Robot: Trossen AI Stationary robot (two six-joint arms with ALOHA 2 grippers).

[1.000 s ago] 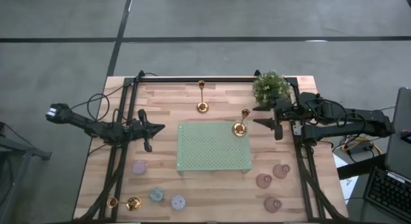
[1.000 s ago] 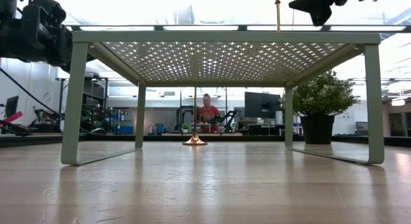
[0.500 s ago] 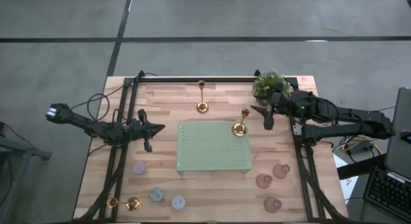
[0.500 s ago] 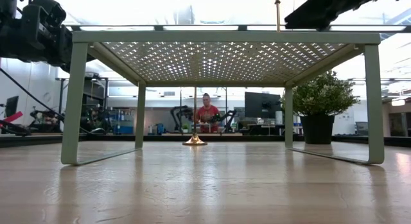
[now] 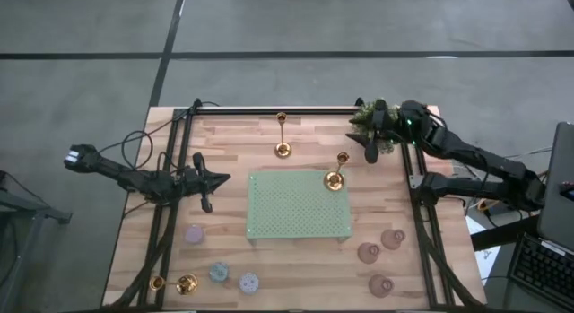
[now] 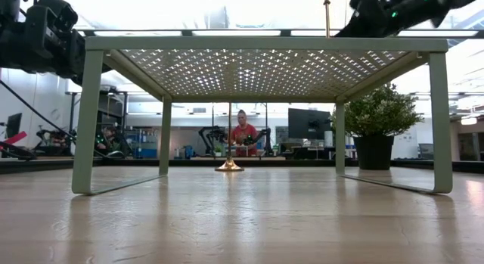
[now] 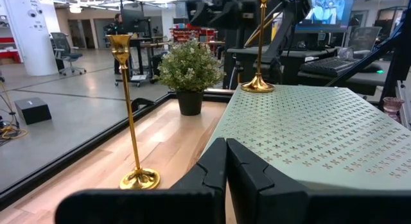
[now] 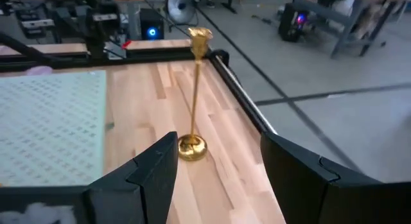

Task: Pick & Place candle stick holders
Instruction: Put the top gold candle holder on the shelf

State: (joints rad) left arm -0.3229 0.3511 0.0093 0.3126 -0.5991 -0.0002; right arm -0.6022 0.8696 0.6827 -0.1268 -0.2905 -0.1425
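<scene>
Lining Up on the Back Gold Holder

While hanging near the potted plant [image 5: 378, 121], facing the standing gold holder [image 8: 193, 95] at the table's back edge with right gripper [image 5: 370, 150] jaws apart, presumably for its stem; leaving another gold holder [image 5: 335, 174] upright on the green rack [image 5: 296, 210]; idling left gripper [image 5: 204, 186] pinched together, empty, beside the rack

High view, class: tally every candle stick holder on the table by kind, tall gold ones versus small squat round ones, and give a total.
Tall gold holders: 3, one on the bare wood at the far edge, one on the green perforated shelf, one standing at the near left corner
Small squat round holders: 6, three near left, three near right
Total: 9
</scene>
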